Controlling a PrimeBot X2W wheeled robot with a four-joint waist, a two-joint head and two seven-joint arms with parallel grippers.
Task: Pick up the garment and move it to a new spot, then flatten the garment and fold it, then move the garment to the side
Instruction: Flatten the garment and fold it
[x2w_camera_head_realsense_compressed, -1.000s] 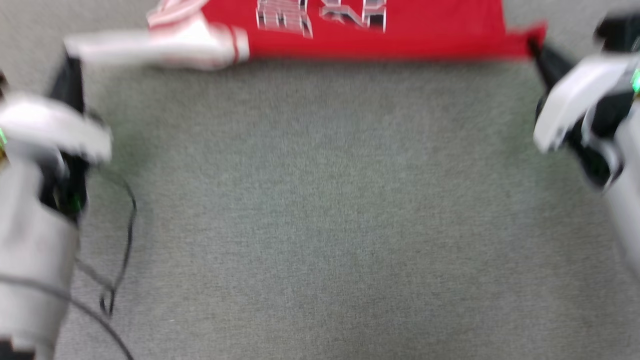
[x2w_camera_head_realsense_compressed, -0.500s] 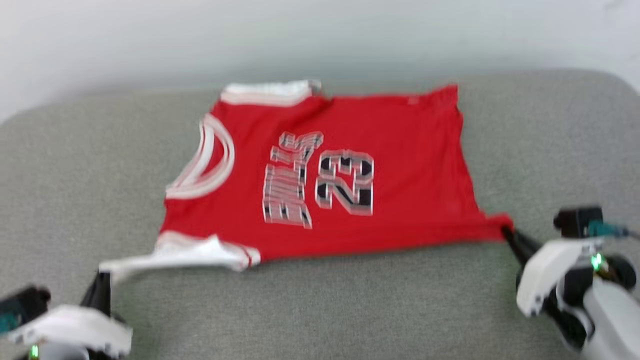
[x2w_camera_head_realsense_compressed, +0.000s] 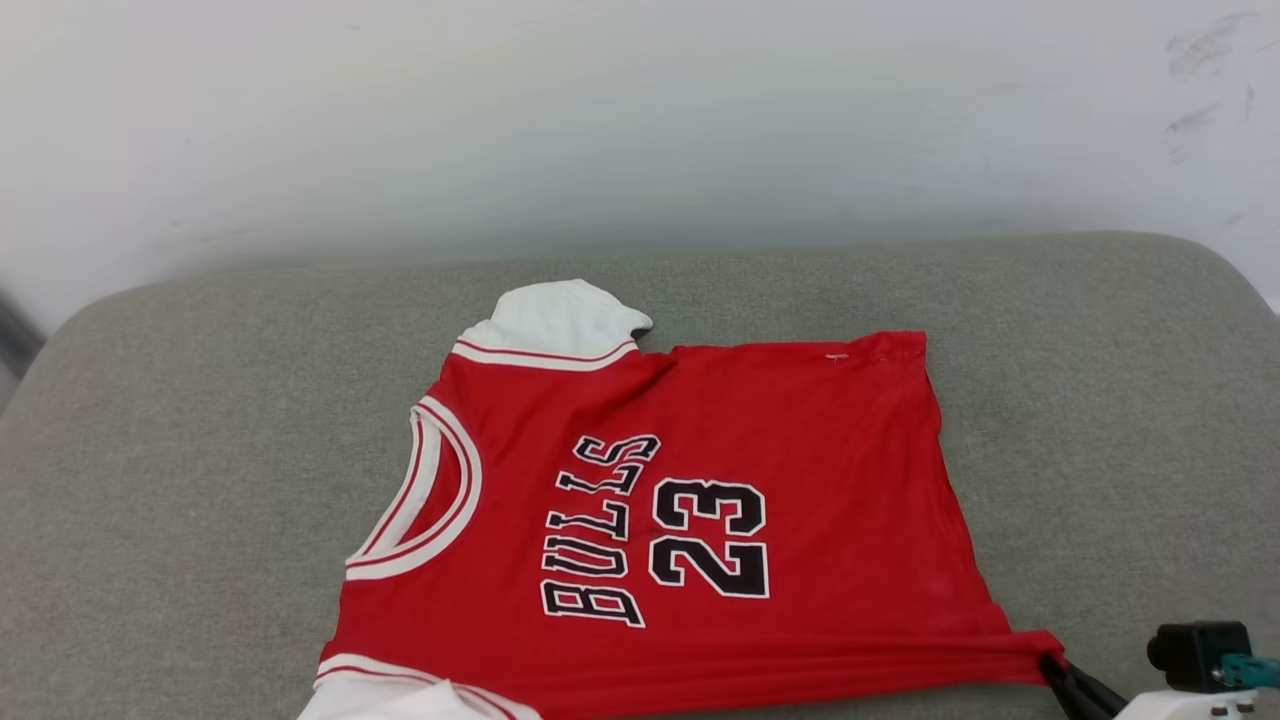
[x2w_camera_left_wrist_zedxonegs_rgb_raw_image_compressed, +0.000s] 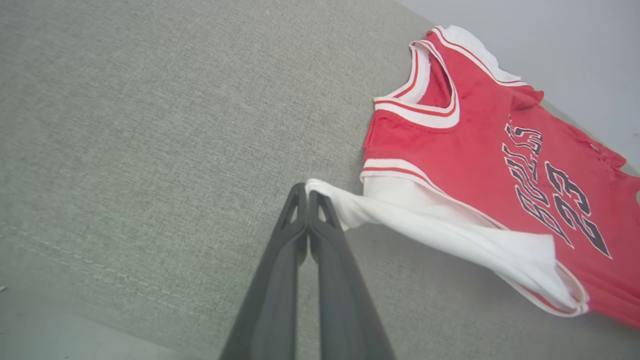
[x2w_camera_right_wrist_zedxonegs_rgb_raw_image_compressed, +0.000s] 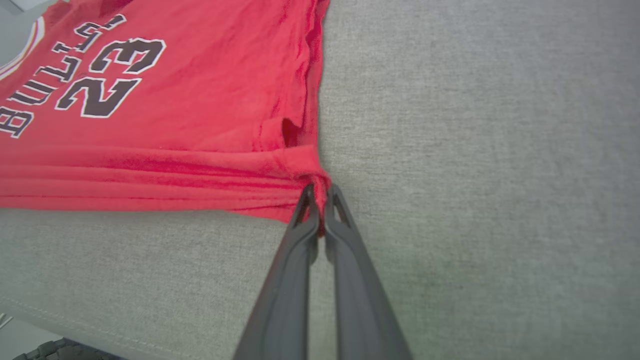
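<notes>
Fingers (x2w_camera_left_wrist_zedxonegs_rgb_raw_image_compressed: 277, 290) of the left gripper (x2w_camera_left_wrist_zedxonegs_rgb_raw_image_compressed: 308, 195) pressed together, pinching the tip of the near sleeve (x2w_camera_left_wrist_zedxonegs_rgb_raw_image_compressed: 450, 235) of the garment (x2w_camera_left_wrist_zedxonegs_rgb_raw_image_compressed: 475, 150); white cloth stretched taut from shoulder to fingertips. Right gripper (x2w_camera_right_wrist_zedxonegs_rgb_raw_image_compressed: 320, 197) likewise clamped tight, on the near hem corner (x2w_camera_right_wrist_zedxonegs_rgb_raw_image_compressed: 305, 167), red fabric bunched into ridges running away from the grip along the near edge. Grey cushion (x2w_camera_head_realsense_compressed: 200, 450) fills the foreground, rounded at its far corners, pale wall (x2w_camera_head_realsense_compressed: 600, 120) behind it. Garment lies front-up around the middle of the cushion, mostly flat, neck toward the robot's left, hem toward its right, the near edge drawn between the two grippers. Far sleeve (x2w_camera_head_realsense_compressed: 555, 318) sticks out white at the far side, crumpled short, with red-white trim at its seam. Collar (x2w_camera_head_realsense_compressed: 430, 500) is a white curve with red stripes, opening leftward. Black white-outlined letters (x2w_camera_head_realsense_compressed: 600, 530) read BULLS, running sideways in the head view, with the number (x2w_camera_head_realsense_compressed: 710, 540) 23 just beside them toward the hem.
</notes>
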